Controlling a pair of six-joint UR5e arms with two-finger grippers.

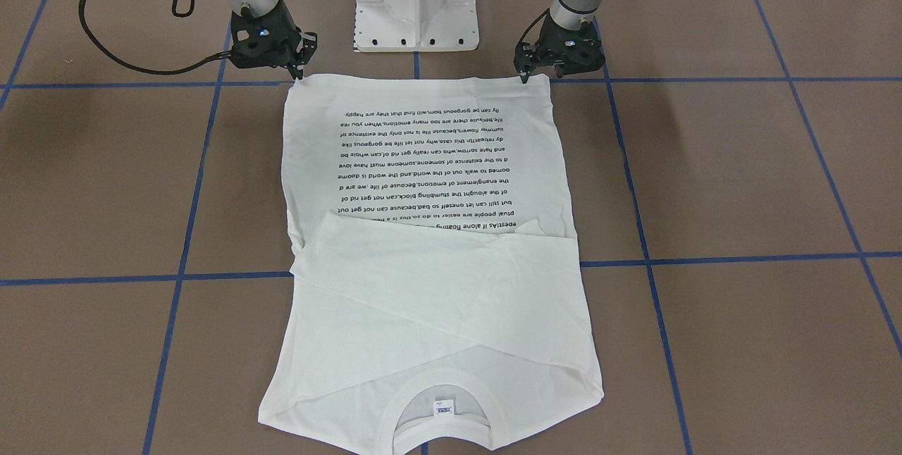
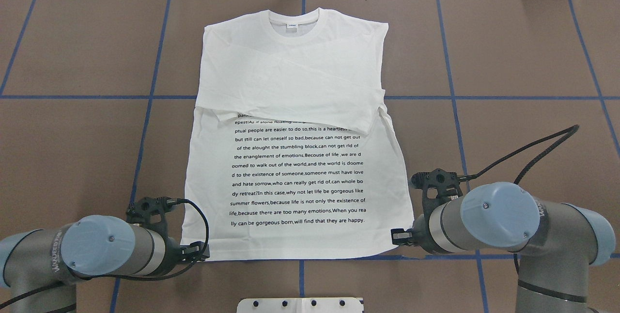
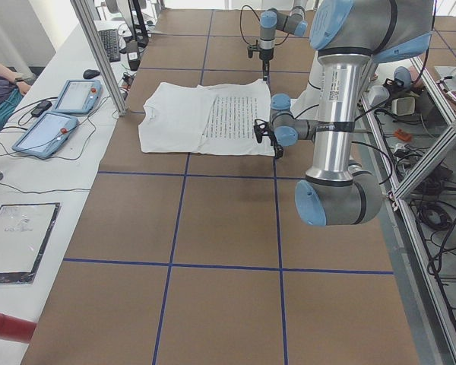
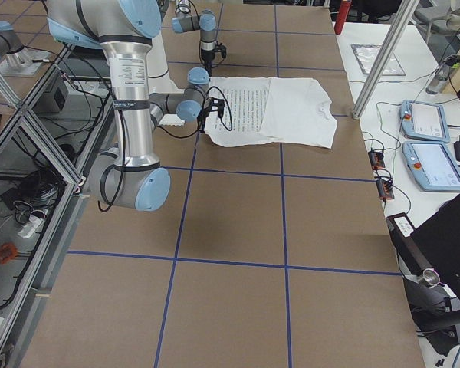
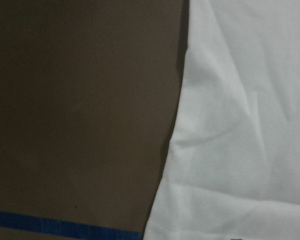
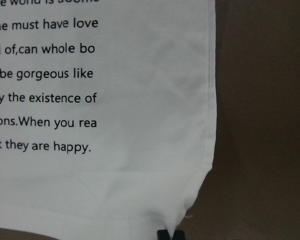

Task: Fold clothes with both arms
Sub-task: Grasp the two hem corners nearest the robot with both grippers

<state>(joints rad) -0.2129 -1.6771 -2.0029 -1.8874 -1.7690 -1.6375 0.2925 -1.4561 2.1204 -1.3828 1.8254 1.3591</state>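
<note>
Shirt [image 2: 295, 177]: flat at centre of table [image 2: 508, 61], print up, collar [image 2: 294, 37] far, sleeves [image 2: 290, 85] crossed over chest.
Right gripper [image 6: 170, 235]: clenched on near right hem corner.
Left gripper [image 2: 198, 254]: at near left hem corner; open, starting to close.
Reason: holding both corners likely lifts the hem evenly for a fold toward the collar.

The left grey-silver tubular arm with light blue joint caps [image 2: 97, 250] and the matching right arm [image 2: 503, 216] both reach low near the counter's robot-side edge. The left black pincer gripper [image 1: 525, 77] points down; its jaws are open and starting to close. The right black pincer gripper [image 1: 299, 75] points down, fingertips [image 6: 163, 234] pinched on the white cotton T-shirt [image 6: 140, 175] hem corner.
</note>
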